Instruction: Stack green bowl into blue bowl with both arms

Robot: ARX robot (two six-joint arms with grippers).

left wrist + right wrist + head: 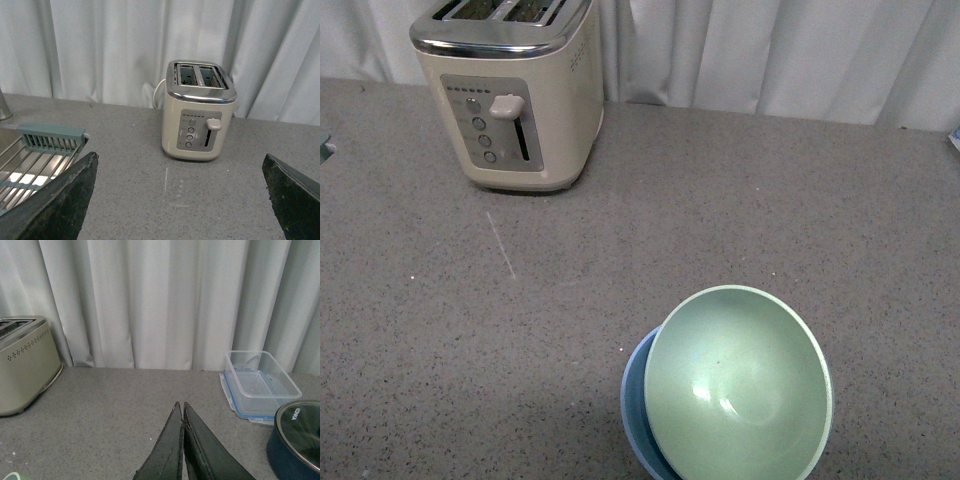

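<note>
In the front view the pale green bowl (738, 385) sits tilted inside the blue bowl (638, 412), of which only the left rim shows, at the near right of the grey counter. Neither arm shows in the front view. In the left wrist view my left gripper (182, 200) is open and empty, its two dark fingers (55, 202) wide apart above the counter, facing the toaster. In the right wrist view my right gripper (182, 407) is shut on nothing above the counter. A sliver of the green bowl (10, 476) shows at that view's lower corner.
A cream toaster (510, 90) stands at the back left; it also shows in the left wrist view (199, 112) and the right wrist view (25, 362). A sink with a rack (35, 155) lies to the left. A clear lidded box (257, 385) and a dark pot (297, 437) sit to the right.
</note>
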